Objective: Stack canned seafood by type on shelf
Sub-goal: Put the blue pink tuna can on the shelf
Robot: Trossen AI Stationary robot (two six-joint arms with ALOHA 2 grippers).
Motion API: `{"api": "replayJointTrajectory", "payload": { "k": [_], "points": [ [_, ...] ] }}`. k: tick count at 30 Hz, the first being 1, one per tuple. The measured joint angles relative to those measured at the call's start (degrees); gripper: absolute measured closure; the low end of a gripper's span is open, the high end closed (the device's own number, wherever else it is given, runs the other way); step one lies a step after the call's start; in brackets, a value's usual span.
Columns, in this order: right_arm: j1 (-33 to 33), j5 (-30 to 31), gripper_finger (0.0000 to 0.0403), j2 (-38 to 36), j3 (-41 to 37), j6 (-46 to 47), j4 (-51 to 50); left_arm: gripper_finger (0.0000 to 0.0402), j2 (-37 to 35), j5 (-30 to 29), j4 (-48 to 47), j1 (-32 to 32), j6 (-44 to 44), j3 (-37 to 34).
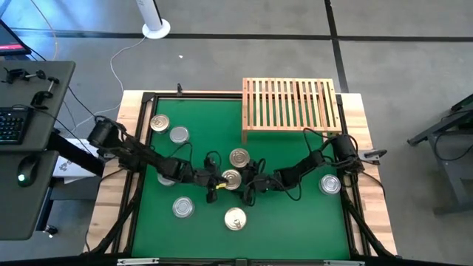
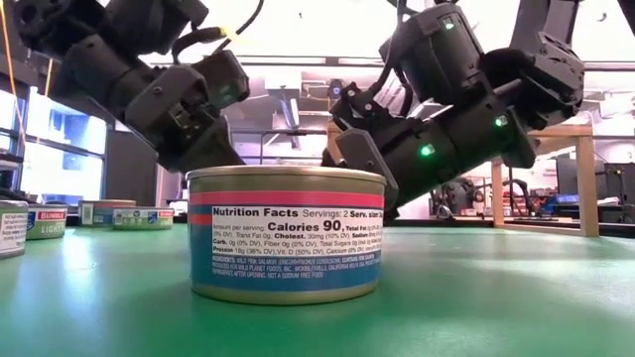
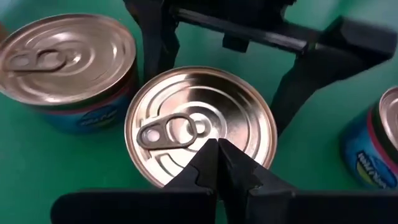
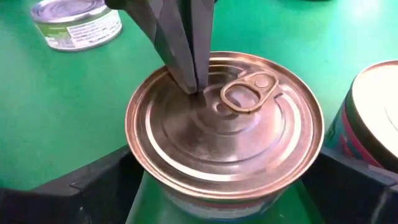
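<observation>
1. A gold-lidded tin (image 1: 231, 179) is sitting upright near the middle of the green tabletop (image 1: 295, 214), with both arms meeting over it.
2. The right gripper (image 4: 224, 186) is reaching in from the right with its jaws standing wide apart, one on each side of the tin's wall; whether they are touching the wall cannot be told.
3. The left gripper (image 3: 217, 163) is coming in from the left with its jaws pressed together, holding nothing, and their tips are resting on the tin's lid just beside the pull tab (image 3: 173, 130).
4. A second gold tin (image 1: 239, 157) is standing just beyond the first, towards the shelf (image 1: 289, 108).
5. The shelf is lying at the far edge of the tabletop with nothing on its slats.
6. Other tins are scattered about: two (image 1: 168, 128) at the far left, one partly under the left arm, one (image 1: 330, 184) by the right arm, and two (image 1: 209, 213) on the near side.
7. In the low view, a labelled tin (image 2: 286, 234) is standing in front of both grippers.
</observation>
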Motion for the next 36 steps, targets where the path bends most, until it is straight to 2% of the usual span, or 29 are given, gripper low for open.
{"api": "replayJointTrajectory", "payload": {
  "k": [8,13,16,19,25,28,32,36],
  "points": [
    [-0.1,-2.5,0.0004,0.1,-0.1,-3.7,2.0,0.0402,2.9,1.3,6.3,-0.1,1.4,-0.1],
    [-0.5,-3.2,0.0004,0.1,-0.1,-1.5,1.4,0.0402,2.7,2.3,8.7,0.0,3.5,-0.3],
    [-0.5,-3.1,0.0004,0.0,0.1,-0.1,0.8,0.0401,0.3,3.8,9.4,0.1,4.2,-0.4],
    [-0.7,-2.2,0.0004,-0.2,0.4,1.1,1.2,0.0401,-5.0,4.9,8.1,0.0,4.9,-0.4],
    [-0.6,-2.5,0.0004,-0.2,0.3,0.9,0.6,0.0401,-16.5,4.6,-2.8,0.2,4.3,-0.3],
    [-0.6,-2.5,0.0004,-0.2,0.3,0.8,0.2,0.0401,-20.4,1.1,-13.3,0.3,1.0,-0.2],
    [-0.6,-2.4,0.0004,-0.2,0.3,0.7,0.2,0.0401,-19.3,-2.9,-24.4,1.1,-4.1,-0.3],
    [-0.6,-2.5,0.0004,-0.2,0.2,0.7,0.1,0.0401,-13.5,-2.4,-21.1,1.6,-5.9,-1.6]
  ]
}}
